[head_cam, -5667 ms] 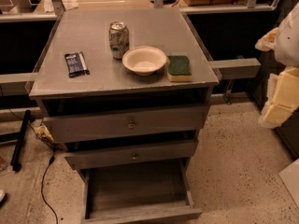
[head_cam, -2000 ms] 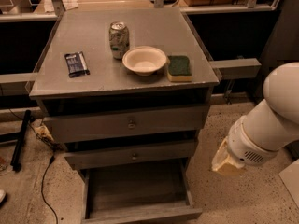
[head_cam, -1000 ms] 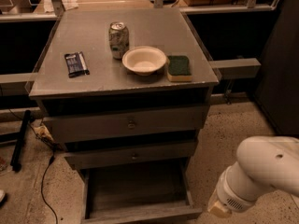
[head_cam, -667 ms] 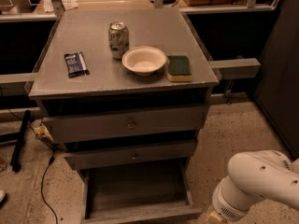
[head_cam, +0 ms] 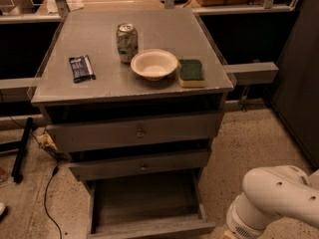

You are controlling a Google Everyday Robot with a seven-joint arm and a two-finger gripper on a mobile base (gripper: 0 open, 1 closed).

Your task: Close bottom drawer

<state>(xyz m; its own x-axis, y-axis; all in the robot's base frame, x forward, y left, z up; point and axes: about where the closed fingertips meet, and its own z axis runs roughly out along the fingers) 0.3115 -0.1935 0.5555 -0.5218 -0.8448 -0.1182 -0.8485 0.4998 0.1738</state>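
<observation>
— Where is your gripper hanging?

— My gripper [head_cam: 228, 234] is hanging low at the near right, at the end of my white arm [head_cam: 279, 198]. Only a tiny bit of it is peeking in at the bottom edge. It is shut, but I cannot tell if it is holding anything.

— And where is the bottom drawer sitting?

— The bottom drawer [head_cam: 144, 198] is sticking out toward the near side, under the middle drawer [head_cam: 142, 166] and the top drawer [head_cam: 137, 131]. It is lying to the left of my gripper, and its near right corner is sitting just beside it.

— Which way is the drawer lying?

— Its front board [head_cam: 149, 229] is running left to right. The drawer itself is pointing near to far, so I am guessing it slides that way too.

— So what are you thinking?

— I am thinking my gripper is standing off to the right side, not in front. I am guessing it needs to go left, get on the near side of the front board, and then push toward the far side.
</observation>
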